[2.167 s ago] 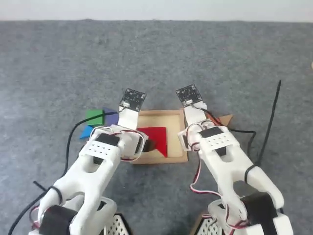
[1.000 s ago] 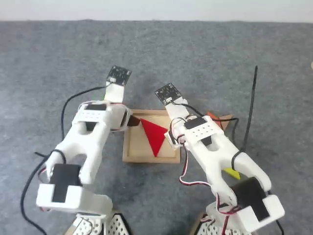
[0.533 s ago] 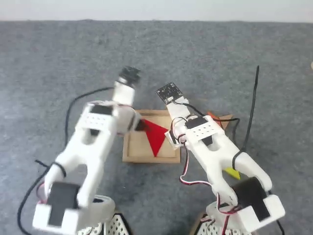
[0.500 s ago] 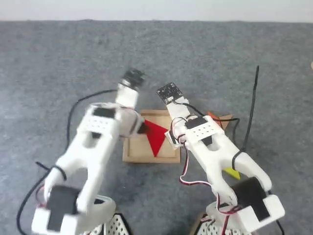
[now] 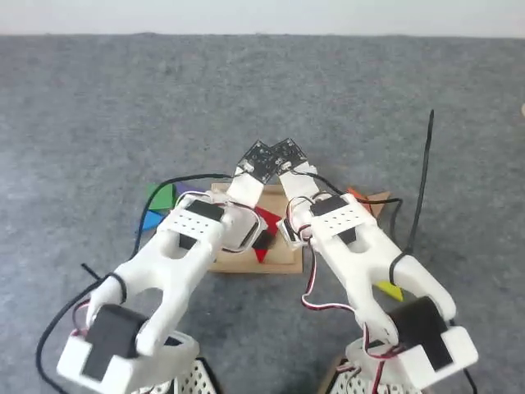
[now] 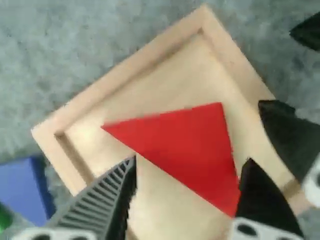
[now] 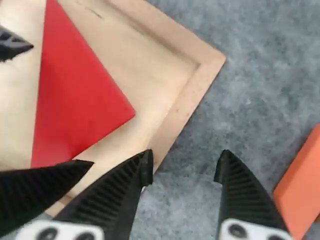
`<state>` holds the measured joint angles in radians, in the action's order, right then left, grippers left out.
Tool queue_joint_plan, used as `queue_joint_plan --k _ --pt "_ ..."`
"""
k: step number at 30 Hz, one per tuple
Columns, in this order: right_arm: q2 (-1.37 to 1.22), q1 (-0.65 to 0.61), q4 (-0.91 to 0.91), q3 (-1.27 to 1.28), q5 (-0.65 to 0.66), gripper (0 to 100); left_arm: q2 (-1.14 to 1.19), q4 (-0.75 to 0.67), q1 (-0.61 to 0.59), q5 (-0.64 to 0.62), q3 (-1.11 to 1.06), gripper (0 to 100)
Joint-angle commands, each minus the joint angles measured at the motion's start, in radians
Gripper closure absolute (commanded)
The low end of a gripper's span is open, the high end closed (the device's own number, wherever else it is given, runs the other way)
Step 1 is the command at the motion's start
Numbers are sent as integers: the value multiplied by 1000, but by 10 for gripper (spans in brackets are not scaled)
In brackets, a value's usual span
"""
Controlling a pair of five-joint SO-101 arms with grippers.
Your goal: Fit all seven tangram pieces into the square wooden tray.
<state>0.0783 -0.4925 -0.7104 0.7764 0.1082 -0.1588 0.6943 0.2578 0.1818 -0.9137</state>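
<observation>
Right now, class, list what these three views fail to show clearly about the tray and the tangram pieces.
High view: the left arm and right arm cover most of the wooden tray and red triangle.
High view: the yellow piece lies half under the right arm; shape unclear.
Left wrist view: the blue piece is cut off by the edge.
Right wrist view: the orange piece is cut off by the edge.

Pale raw wood tray (image 7: 190,100), smooth matt red triangle (image 6: 185,145), table cover (image 5: 369,98) — rough grey felt-like cloth
</observation>
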Motion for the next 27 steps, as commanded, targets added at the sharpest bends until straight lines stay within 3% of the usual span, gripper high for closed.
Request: queue_joint_plan --k 1,21,27 --pt "-8 8 -5 -32 -12 764 11 -3 5 49 30 688" --pt "-10 8 -5 -32 -12 764 5 -6 -338 247 38 688" --pt "-10 13 -7 -32 -12 764 -160 18 -354 221 30 688"
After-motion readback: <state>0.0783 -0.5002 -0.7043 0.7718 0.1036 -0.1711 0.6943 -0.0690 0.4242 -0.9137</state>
